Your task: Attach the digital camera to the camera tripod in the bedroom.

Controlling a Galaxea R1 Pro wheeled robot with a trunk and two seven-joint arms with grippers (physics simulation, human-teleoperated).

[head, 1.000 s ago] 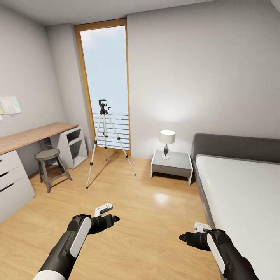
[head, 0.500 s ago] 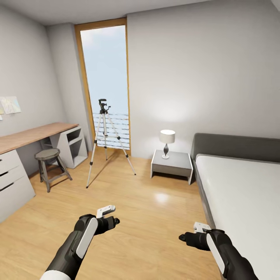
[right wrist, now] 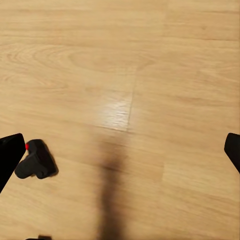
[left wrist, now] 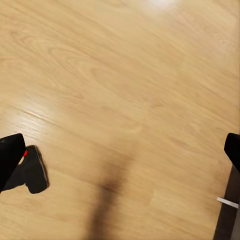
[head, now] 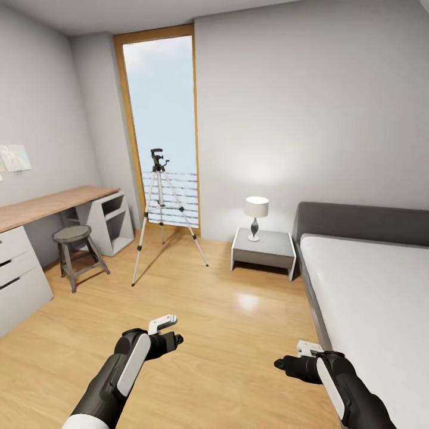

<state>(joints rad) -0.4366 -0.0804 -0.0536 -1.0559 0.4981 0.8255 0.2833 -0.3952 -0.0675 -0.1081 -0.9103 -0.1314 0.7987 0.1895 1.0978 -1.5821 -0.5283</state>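
- I am in the bedroom, facing the camera tripod (head: 159, 214), which stands on the wood floor (head: 238, 333) in front of the tall window (head: 162, 119), between the desk (head: 53, 205) with its stool (head: 74, 247) and the nightstand (head: 264, 250) beside the bed (head: 369, 298).
- The tripod's black head carries nothing, so the attaching is not yet done.
- My left gripper (head: 171, 338) and right gripper (head: 280, 361) hang low over the floor, well apart from the tripod.
- In the left wrist view my fingertips (left wrist: 10, 157) sit at opposite edges with bare floor between them, so that gripper is spread and holds nothing; the right wrist view shows the same wide gap.
- A small dark object with a red dot (right wrist: 35, 160) lies on the floor beside one finger in each wrist view; I judge it to be the digital camera, though it is too small to be sure.
- By my reckoning nearly everything remains: pick up the camera, carry it to the tripod, seat it on the head.
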